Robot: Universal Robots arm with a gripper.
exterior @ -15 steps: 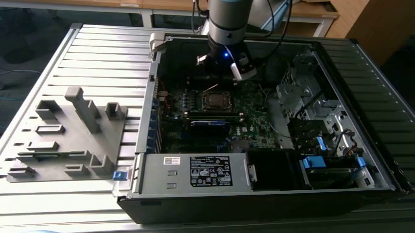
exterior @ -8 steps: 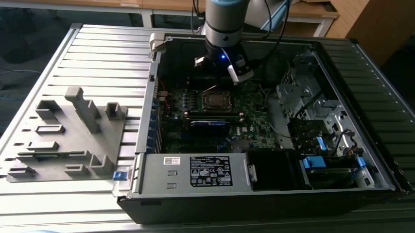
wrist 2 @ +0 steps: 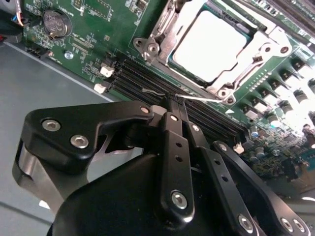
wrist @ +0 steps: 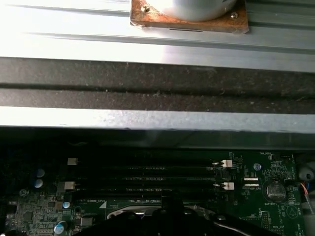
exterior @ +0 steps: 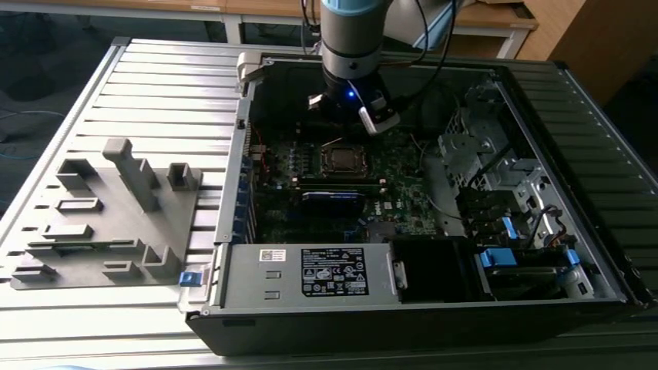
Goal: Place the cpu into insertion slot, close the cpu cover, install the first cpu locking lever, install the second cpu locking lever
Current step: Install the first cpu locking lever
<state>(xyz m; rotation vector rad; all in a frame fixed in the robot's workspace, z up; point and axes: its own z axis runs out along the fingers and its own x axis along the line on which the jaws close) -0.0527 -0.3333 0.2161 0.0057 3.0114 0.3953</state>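
The cpu lies flat in its socket, its pale metal top facing up. The silvery cpu cover is down around it. A thin wire locking lever runs along the socket edge nearest the memory slots. My gripper has its black fingers shut together, tips right at that lever; I cannot tell whether they touch it. In the exterior view the gripper hangs inside the open computer case just behind the socket and cpu.
Black memory slots lie between the gripper and the socket. A coin battery sits on the green board. The case wall rises close behind. A grey fixture tray lies at the exterior view's left; a drive cage fills the right.
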